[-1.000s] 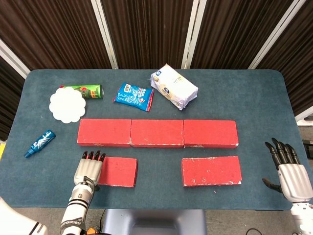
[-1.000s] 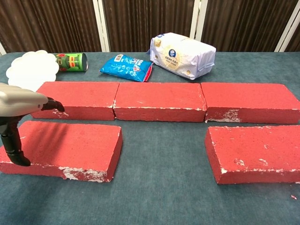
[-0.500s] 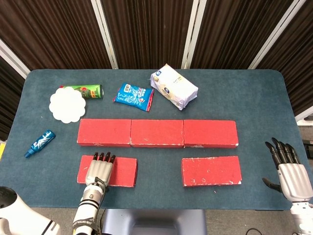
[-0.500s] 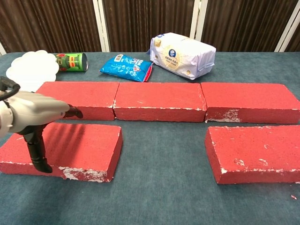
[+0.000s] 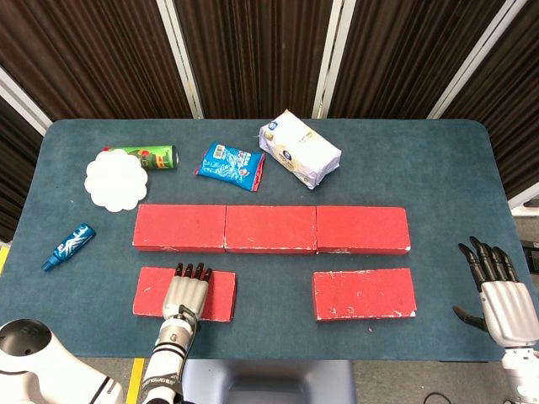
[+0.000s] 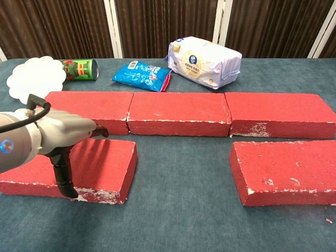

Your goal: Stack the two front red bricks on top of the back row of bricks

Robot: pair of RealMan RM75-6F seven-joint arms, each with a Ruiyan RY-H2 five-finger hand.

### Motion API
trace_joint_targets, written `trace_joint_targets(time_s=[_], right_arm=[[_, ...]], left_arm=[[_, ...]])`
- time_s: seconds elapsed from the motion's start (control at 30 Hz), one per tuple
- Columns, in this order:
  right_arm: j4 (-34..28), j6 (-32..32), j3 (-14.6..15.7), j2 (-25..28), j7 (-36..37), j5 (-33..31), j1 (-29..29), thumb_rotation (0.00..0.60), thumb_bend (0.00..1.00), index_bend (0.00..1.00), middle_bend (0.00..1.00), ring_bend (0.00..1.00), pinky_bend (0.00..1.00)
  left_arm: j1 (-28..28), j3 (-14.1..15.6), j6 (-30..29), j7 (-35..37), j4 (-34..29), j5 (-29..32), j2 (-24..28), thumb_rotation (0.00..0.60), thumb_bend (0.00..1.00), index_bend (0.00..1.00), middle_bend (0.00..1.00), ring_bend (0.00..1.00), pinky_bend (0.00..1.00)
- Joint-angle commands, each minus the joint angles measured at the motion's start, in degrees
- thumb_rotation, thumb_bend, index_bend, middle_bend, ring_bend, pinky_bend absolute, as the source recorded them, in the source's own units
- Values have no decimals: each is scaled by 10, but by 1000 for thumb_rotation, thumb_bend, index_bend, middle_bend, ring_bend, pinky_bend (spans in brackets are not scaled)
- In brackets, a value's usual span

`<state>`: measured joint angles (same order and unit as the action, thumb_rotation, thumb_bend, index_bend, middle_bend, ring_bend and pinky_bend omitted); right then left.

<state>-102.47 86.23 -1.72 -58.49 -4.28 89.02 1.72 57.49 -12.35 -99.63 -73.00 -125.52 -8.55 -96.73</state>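
Three red bricks form the back row point(image 5: 271, 228) point(image 6: 178, 113) across the middle of the table. The front left brick point(image 5: 150, 291) point(image 6: 107, 160) lies flat before it. My left hand point(image 5: 187, 292) point(image 6: 60, 135) is over the middle of that brick, fingers stretched across its top towards the back row. In the chest view its thumb hangs down by the brick's front face. The brick still lies flat on the table. The front right brick point(image 5: 365, 294) point(image 6: 286, 170) lies untouched. My right hand point(image 5: 498, 290) hovers open beyond its right end and is absent from the chest view.
Behind the back row lie a white paper plate point(image 5: 116, 179), a green can point(image 5: 152, 157), a blue snack bag point(image 5: 231, 165) and a white package point(image 5: 300, 155). A blue tube point(image 5: 69, 247) lies at the left. The table's front edge point(image 5: 269, 358) runs just under both front bricks.
My left hand has slid rightwards along the front left brick, from its left end to about its middle. The right hand and all bricks stayed put.
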Motion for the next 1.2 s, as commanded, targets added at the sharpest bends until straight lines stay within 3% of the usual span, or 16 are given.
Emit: trace_joint_targets(time_s=[0.03,0.6,1.2], right_arm=[[-1,-2,1,0,-1,0,1,600,0,156,1,9,0],[-2,-3,1,-1,-4,0,1,600,0,156,2,9,0],[-4,-6,2,-3,-9,-2,3,600,0,157,1,9,0]], left_arm=[[1,-3,1,-2,2,1,-1,600,0,0,0,0,50],[0,-17,39,-4,43,29,14,600,0,0,0,0,53],[-13,-1,60,11,56,25,34,600,0,0,0,0,105]])
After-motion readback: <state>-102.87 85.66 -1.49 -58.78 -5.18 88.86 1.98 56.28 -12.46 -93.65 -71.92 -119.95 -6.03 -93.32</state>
